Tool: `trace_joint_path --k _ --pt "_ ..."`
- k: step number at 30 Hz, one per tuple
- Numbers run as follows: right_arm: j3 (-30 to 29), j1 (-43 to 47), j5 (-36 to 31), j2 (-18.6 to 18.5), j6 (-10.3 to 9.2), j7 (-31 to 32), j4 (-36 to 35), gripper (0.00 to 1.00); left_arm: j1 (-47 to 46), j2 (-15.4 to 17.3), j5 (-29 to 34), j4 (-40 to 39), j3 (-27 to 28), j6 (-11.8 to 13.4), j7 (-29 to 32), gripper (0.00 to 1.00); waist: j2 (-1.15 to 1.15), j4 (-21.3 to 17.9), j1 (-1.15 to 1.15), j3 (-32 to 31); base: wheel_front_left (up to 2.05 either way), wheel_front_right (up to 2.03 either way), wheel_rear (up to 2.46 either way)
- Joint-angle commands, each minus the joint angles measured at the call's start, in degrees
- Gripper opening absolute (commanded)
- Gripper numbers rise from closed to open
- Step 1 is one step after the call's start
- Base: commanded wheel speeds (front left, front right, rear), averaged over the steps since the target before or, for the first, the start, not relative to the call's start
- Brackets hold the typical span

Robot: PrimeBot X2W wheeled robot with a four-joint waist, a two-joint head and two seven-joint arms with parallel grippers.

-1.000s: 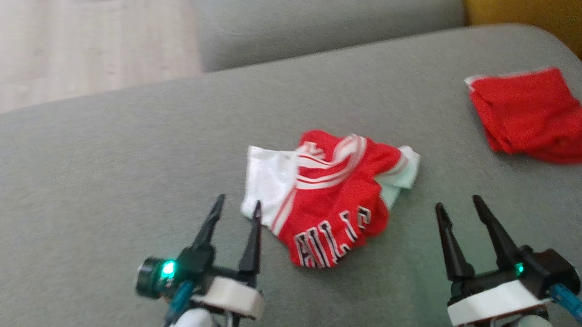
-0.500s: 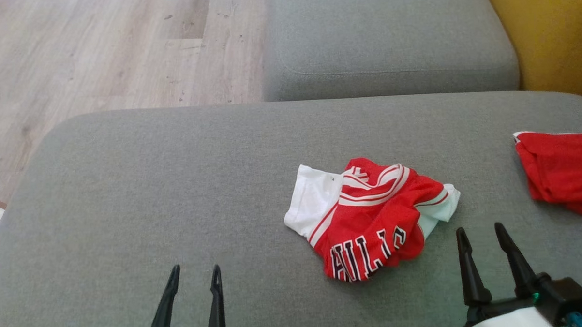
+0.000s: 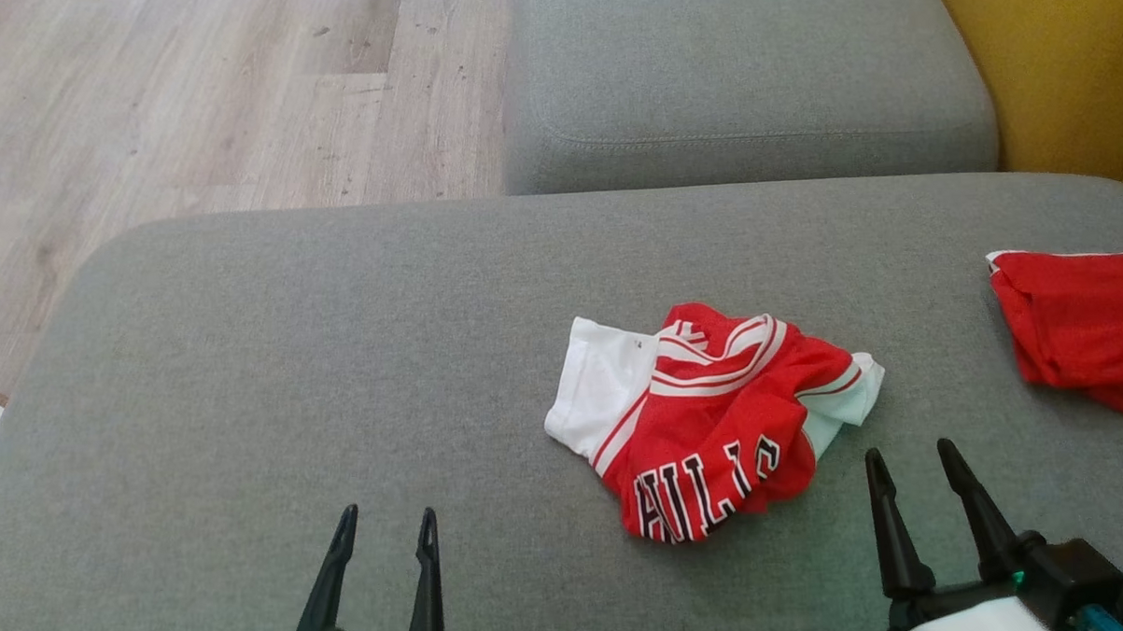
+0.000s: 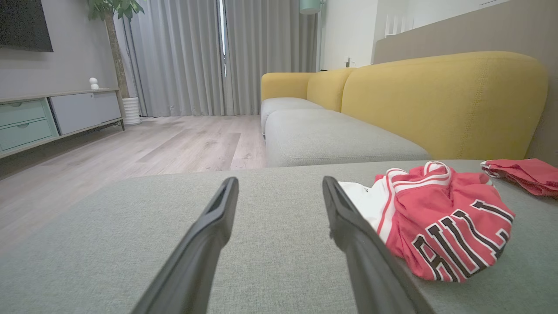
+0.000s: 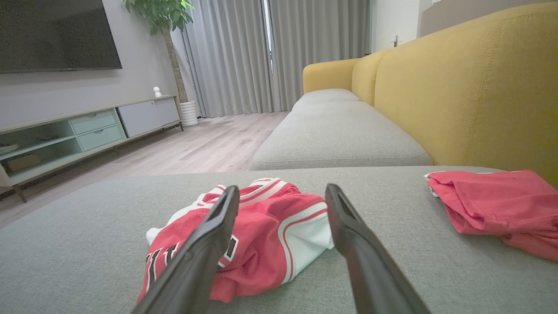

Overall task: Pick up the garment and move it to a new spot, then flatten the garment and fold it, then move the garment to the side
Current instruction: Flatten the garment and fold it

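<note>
The garment (image 3: 715, 422) is a crumpled red and white jersey with black and white lettering, lying in a heap on the grey sofa cushion (image 3: 339, 361). My left gripper (image 3: 387, 518) is open and empty at the lower left, well to the left of the heap. Low at the right, my right gripper (image 3: 910, 453) also stands open and empty, just off the heap's right end. In the left wrist view the garment (image 4: 440, 226) lies right of the open left gripper (image 4: 280, 183). In the right wrist view the garment (image 5: 261, 235) lies just beyond the open right gripper (image 5: 282, 189).
A second red cloth (image 3: 1080, 330) lies at the cushion's right edge. Another grey cushion (image 3: 749, 75) lies beyond, with the yellow sofa back (image 3: 1057, 65) at the right. Wooden floor (image 3: 189, 95) lies off the cushion's left and far edges.
The head camera has moved, so the whole picture shifted and sharpened. The garment keeps its shape and place on the cushion. Both grippers stay open and sit lower in the view.
</note>
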Motion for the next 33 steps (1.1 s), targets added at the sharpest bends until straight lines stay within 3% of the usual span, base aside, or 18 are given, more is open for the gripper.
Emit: trace_joint_path --k 1,13,22,33 --pt "1.4 -2.4 0.4 -1.2 0.20 -0.4 -1.5 1.00 -3.0 -0.8 0.8 -2.2 2.6 0.0 -0.5 1.00 0.00 0.0 0.00 0.0 0.00 0.00 0.00" --pt "-2.3 -3.0 1.4 -0.3 0.20 -0.4 -1.7 1.00 -2.8 -1.6 0.9 -1.9 4.0 0.4 -0.5 1.00 0.00 0.0 0.00 -0.2 0.00 0.00 0.00" --pt "-1.3 -3.0 1.4 -0.1 0.20 -0.4 -1.1 1.00 -2.5 -1.9 1.1 -1.6 4.2 0.4 -0.5 1.00 0.00 -0.1 0.00 -0.7 0.00 0.00 0.00" --pt "0.3 -3.2 1.5 -0.1 0.20 -0.4 -0.4 1.00 -2.1 -1.9 1.9 -1.6 3.6 -1.5 -0.5 1.00 0.00 -1.5 0.00 -0.1 0.00 0.00 0.00"
